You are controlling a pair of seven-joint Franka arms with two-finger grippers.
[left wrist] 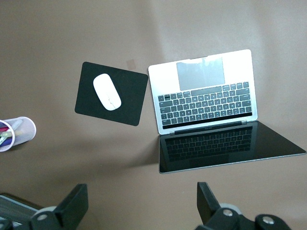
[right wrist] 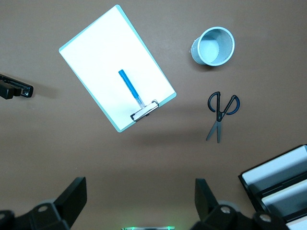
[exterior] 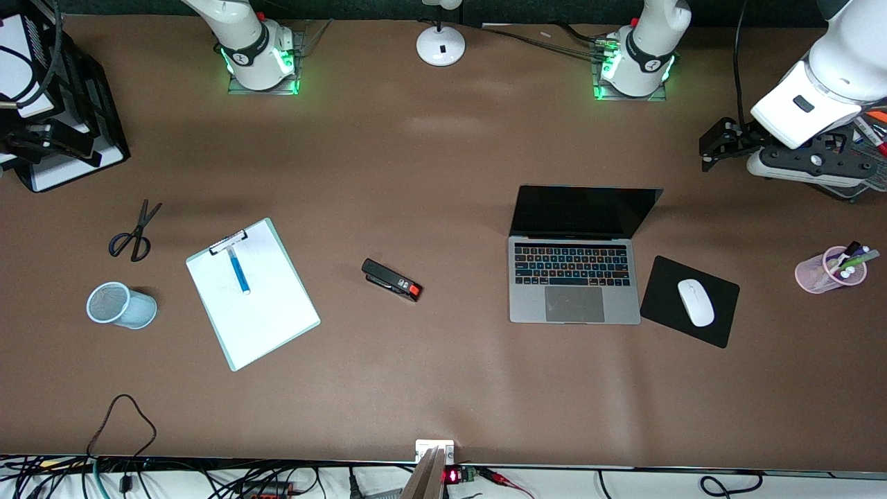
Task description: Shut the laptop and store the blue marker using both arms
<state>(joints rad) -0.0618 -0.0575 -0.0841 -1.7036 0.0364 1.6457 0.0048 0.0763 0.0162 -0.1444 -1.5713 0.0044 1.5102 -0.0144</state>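
Observation:
The laptop (exterior: 574, 303) stands open toward the left arm's end of the table, screen up and black; it also shows in the left wrist view (left wrist: 206, 96). The blue marker (exterior: 238, 272) lies on a white clipboard (exterior: 267, 319) toward the right arm's end, its tip under the clip; the right wrist view shows the marker (right wrist: 130, 88) too. My left gripper (exterior: 714, 144) hangs open and empty high over the table's end, below the laptop's screen edge in its own view (left wrist: 140, 206). My right gripper (exterior: 43, 141) is open and empty, high over the table near its base (right wrist: 139, 201).
A black mouse pad (exterior: 665, 291) with a white mouse (exterior: 695, 302) lies beside the laptop. A pink cup (exterior: 828, 270) of pens lies at that end. A black stapler (exterior: 392, 280), scissors (exterior: 135, 232), a pale blue mesh cup (exterior: 121, 305), a black tray (exterior: 76, 149) and a lamp base (exterior: 441, 45) are around.

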